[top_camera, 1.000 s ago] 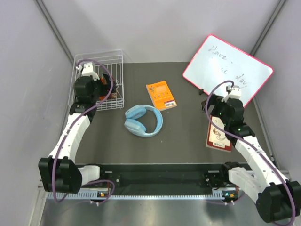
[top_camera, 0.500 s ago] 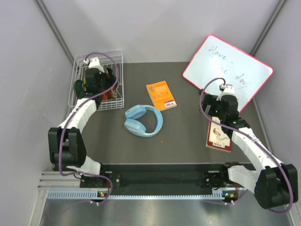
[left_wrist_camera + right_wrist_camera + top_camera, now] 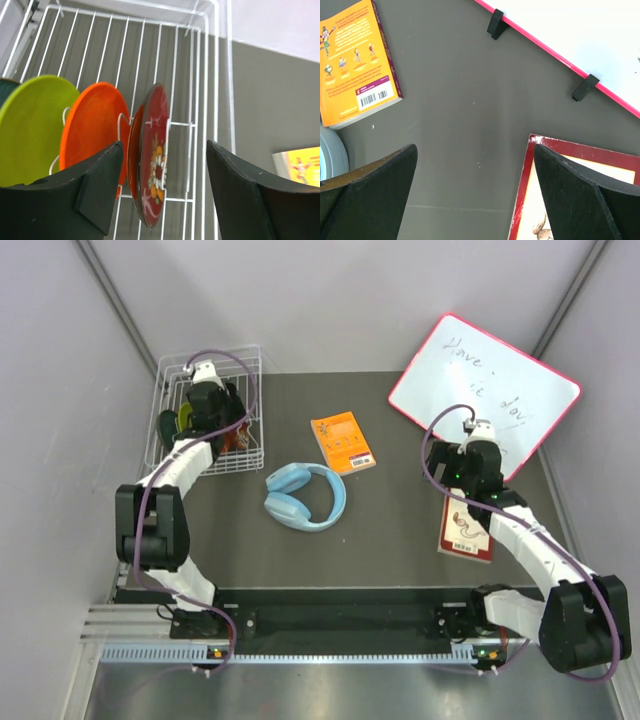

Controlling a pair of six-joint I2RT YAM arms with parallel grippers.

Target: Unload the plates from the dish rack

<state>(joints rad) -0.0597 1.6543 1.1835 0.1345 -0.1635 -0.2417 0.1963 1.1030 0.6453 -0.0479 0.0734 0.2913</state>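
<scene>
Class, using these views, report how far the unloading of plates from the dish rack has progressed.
Done: nothing; no plate lies on the table. In hand: the left tool, open, faces the red patterned plate without gripping it. Left: that plate plus the orange plate, yellow-green plate and teal plate all stand in the dish rack. The right tool hangs open and empty over the table.

The dish rack [image 3: 205,90] is white; the yellow-green plate [image 3: 30,125] and orange plate [image 3: 95,125] are plain, the red plate [image 3: 156,170] flower-patterned.
</scene>
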